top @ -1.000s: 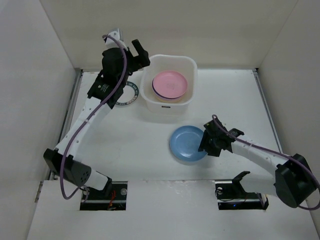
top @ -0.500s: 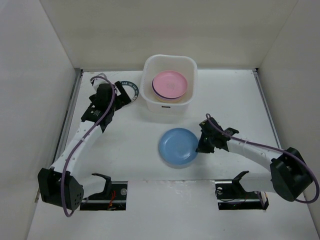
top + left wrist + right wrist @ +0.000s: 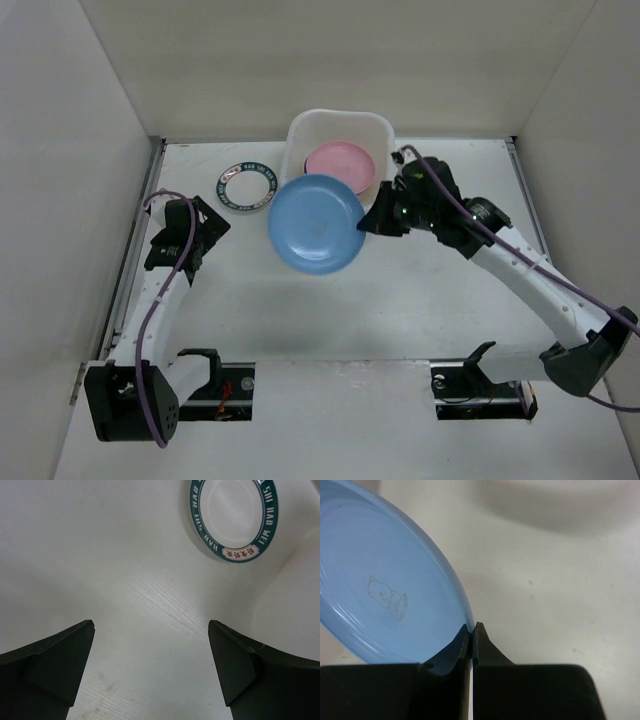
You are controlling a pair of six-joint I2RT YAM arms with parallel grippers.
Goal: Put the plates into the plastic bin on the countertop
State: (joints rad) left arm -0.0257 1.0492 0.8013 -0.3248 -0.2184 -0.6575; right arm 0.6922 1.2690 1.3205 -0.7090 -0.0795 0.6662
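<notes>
The left fingers (image 3: 210,222) stand wide apart over bare bench (image 3: 300,310) and grip nothing. Ahead of them and toward their right tip, a white plate with a green lettered rim (image 3: 231,517) lies flat on the bench, well clear of both tips. Open bench runs between the fingers and this plate. The side wall (image 3: 70,150) stands near their outer side.

The right fingers (image 3: 472,629) are pressed together on the thin rim of the blue plate (image 3: 316,224), pinching it at its right edge. The whole disc reaches out to the left of the tips. It hangs above the bench, tilted, with its hollow face turned up toward the top camera. In that view it covers the near left corner of the bin (image 3: 340,113).

The bin sits just beyond the right fingers and close to the back wall, and a pink plate (image 3: 345,165) lies inside it. Bare bench spreads below and to the right of the raised plate.

The blue plate is glossy and shallow, with a faint bear outline printed near its middle.
</notes>
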